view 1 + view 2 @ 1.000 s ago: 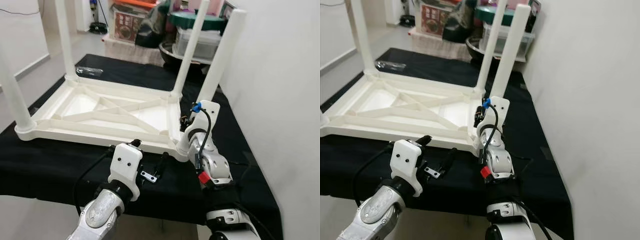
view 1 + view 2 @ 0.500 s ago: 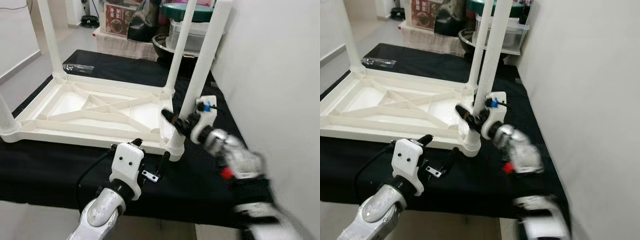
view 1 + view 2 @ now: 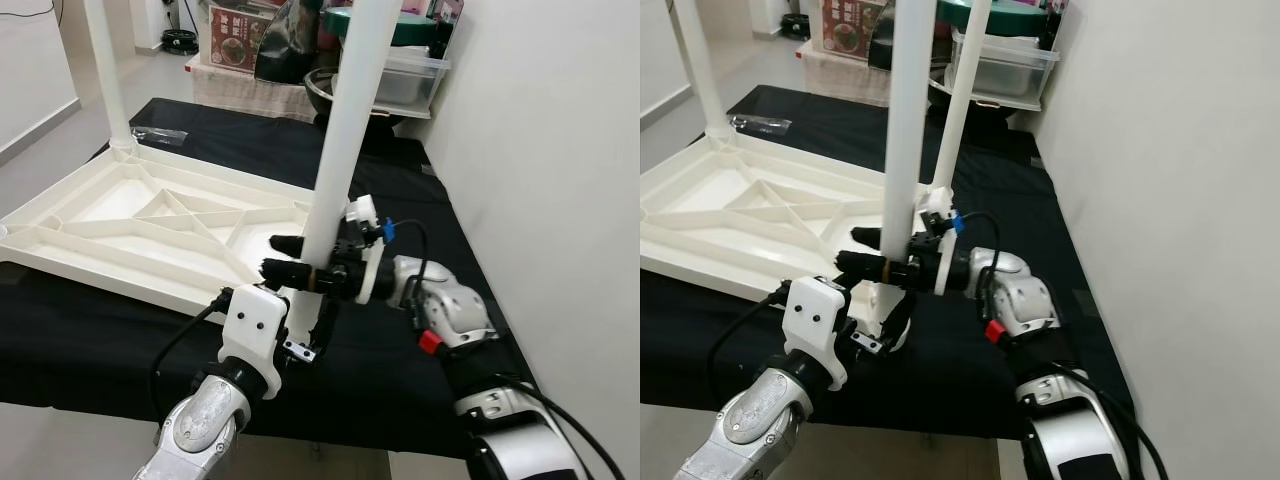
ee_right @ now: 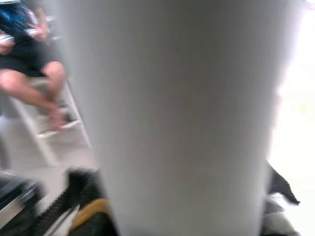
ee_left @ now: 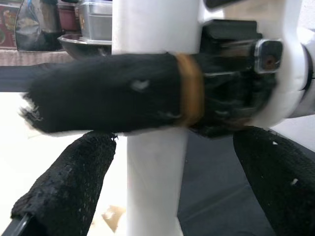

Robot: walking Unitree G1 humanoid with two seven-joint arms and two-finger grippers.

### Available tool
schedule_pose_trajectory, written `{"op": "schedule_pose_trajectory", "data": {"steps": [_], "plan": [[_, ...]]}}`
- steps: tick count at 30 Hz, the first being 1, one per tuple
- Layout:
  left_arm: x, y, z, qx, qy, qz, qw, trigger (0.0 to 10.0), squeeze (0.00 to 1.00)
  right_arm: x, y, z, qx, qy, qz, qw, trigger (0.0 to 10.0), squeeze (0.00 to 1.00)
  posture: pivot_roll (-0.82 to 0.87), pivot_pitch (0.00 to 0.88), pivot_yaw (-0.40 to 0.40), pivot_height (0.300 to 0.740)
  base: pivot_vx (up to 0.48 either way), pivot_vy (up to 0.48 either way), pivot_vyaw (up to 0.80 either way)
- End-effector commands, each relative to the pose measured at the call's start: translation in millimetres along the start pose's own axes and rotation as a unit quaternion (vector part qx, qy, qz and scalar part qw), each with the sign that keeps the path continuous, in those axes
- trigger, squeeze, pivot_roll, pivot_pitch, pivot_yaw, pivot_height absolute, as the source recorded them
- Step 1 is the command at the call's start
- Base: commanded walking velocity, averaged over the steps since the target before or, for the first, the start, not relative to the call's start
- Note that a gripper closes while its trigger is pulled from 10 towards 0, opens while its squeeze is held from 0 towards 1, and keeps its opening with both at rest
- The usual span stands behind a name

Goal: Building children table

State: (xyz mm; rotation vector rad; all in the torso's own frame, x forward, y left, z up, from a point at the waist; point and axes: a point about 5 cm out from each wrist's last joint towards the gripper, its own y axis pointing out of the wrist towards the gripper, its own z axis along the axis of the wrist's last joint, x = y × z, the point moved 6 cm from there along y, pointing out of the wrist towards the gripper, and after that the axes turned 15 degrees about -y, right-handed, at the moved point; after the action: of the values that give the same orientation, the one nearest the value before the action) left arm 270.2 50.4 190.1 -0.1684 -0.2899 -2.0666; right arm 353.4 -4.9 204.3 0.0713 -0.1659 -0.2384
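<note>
My right tool (image 3: pixel 290 258) is clamped across the near white leg (image 3: pixel 340 150) at frame centre; the leg's long axis runs upright. My left tool (image 3: pixel 305 325) sits open just below, at the leg's base. The upturned tabletop (image 3: pixel 120 230) lies left on the black-covered table (image 3: pixel 420 200).

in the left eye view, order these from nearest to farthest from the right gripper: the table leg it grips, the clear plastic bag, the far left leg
1. The near table leg, between the jaws of the right gripper.
2. The clear plastic bag, on the black cloth beyond the tabletop, to the robot's left.
3. The far left leg, standing at the tabletop's far corner.

The last two are close together.
</note>
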Motion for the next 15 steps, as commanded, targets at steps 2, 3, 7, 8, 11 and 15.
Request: {"op": "schedule_pose_trajectory", "data": {"steps": [2,3,7,8,11,15], "plan": [[3.5,0.2,0.1,0.004,-0.004,-0.003,1.0,10.0,0.0,50.1,-4.7,-23.9,-0.074,0.01,-0.213,0.974,0.0,0.0,0.15,0.007,-0.189,0.74,0.0,0.0,0.0],[2.8,0.0,-0.2,0.004,-0.003,-0.003,1.0,10.0,0.0,61.8,-14.1,-29.9,-0.093,0.005,-0.282,0.955,0.0,0.0,0.14,0.009,-0.182,0.74,0.0,0.0,0.0],[1.9,-0.1,-1.1,0.002,-0.003,-0.003,1.0,10.0,0.0,73.3,-35.3,-38.1,-0.118,0.015,-0.375,0.919,0.0,0.0,0.13,0.009,-0.18,0.74,0.0,0.0,0.0],[2.8,-0.1,-1.8,0.002,-0.004,-0.004,1.0,10.0,0.0,79.2,-47.8,-39.0,-0.125,0.019,-0.424,0.897,0.0,0.0,0.13,0.009,-0.177,0.74,0.0,0.0,0.0],[4.9,0.3,-3.5,-0.001,-0.004,-0.009,1.0,10.0,0.0,89.9,-77.0,-40.0,-0.143,0.025,-0.536,0.832,0.0,0.0,0.13,0.01,-0.17,0.74,0.0,0.0,0.0],[5.6,0.9,-3.3,-0.001,-0.003,-0.01,1.0,10.0,0.0,87.4,-101.4,-44.0,-0.159,0.04,-0.626,0.762,0.0,0.0,0.13,0.012,-0.171,0.74,0.0,0.0,0.0]]}}
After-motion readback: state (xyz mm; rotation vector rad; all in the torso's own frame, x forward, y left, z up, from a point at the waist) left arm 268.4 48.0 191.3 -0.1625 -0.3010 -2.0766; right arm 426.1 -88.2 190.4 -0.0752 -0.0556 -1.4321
